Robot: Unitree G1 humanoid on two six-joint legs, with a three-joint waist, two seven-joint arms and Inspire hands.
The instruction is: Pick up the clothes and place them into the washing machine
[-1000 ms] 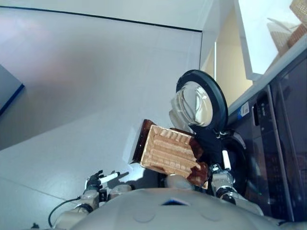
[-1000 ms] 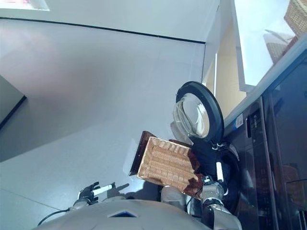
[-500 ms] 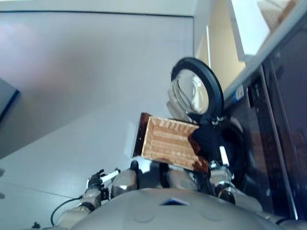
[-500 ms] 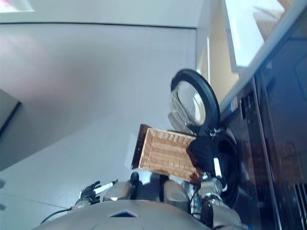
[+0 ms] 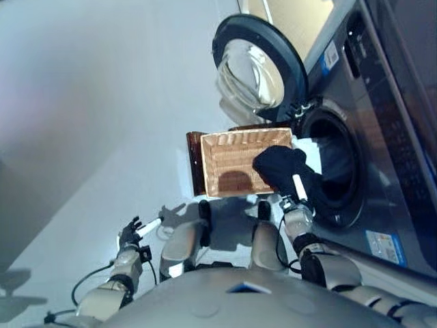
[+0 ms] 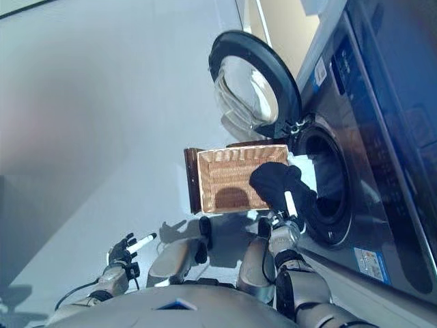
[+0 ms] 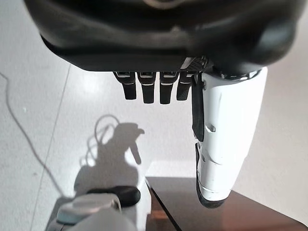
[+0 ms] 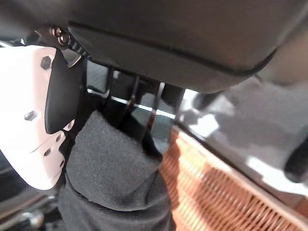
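Observation:
My right hand (image 5: pixel 295 205) is shut on a black cloth (image 5: pixel 278 166) and holds it over the basket's end nearest the washing machine. In the right wrist view the cloth (image 8: pixel 110 163) is pinched between the white-covered thumb and the fingers. The shallow wicker basket (image 5: pixel 229 160) rests on the low dark brown box (image 5: pixel 194 162). Its visible weave is bare. The machine's drum opening (image 5: pixel 336 174) is just past the cloth, with the round door (image 5: pixel 256 68) swung open. My left hand (image 5: pixel 131 236) hangs open and empty over the floor; the left wrist view (image 7: pixel 159 33) shows it too.
The dark washing machine front (image 5: pixel 382 137) runs along the right. Something white (image 5: pixel 311 149) shows at the drum's rim behind the cloth. Pale floor (image 5: pixel 82 123) spreads to the left of the box.
The camera has tilted down, so the whole picture shifted. My right hand has lowered the black cloth toward the basket's end by the machine. My left hand hangs as before.

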